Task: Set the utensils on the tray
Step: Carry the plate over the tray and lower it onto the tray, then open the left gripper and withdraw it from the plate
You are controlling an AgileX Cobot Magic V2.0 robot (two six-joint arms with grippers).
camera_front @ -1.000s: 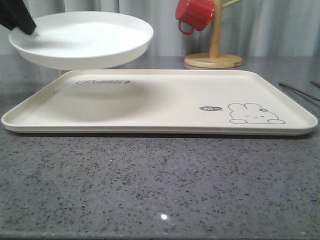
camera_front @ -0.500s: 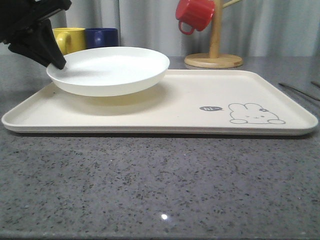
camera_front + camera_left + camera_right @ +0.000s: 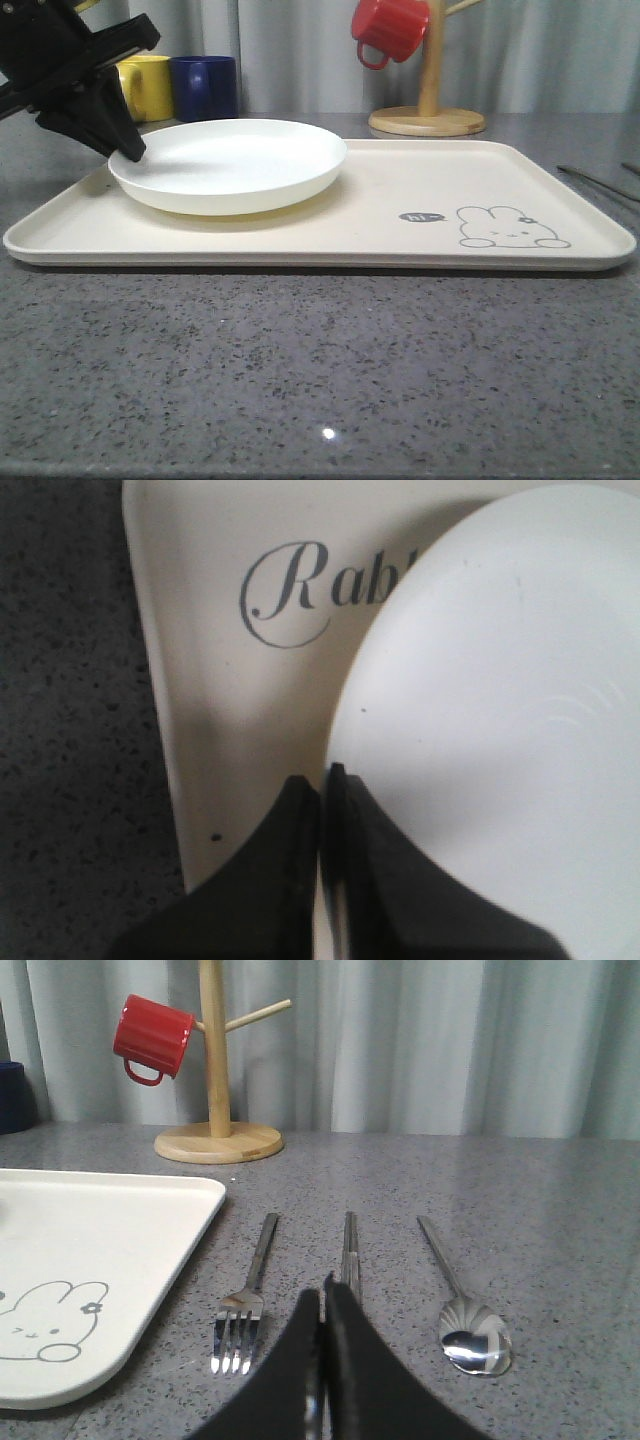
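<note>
Pinching the white plate (image 3: 232, 163) by its rim, the left gripper (image 3: 128, 152) has lowered it onto the tray's (image 3: 400, 255) left half, leaving release next and the cutlery still off-tray.

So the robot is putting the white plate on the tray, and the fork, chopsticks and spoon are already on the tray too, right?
Not quite. The white plate is at the tray, held by the left gripper. But the fork, chopsticks and spoon lie on the grey table beside the tray, as the right wrist view shows.
</note>
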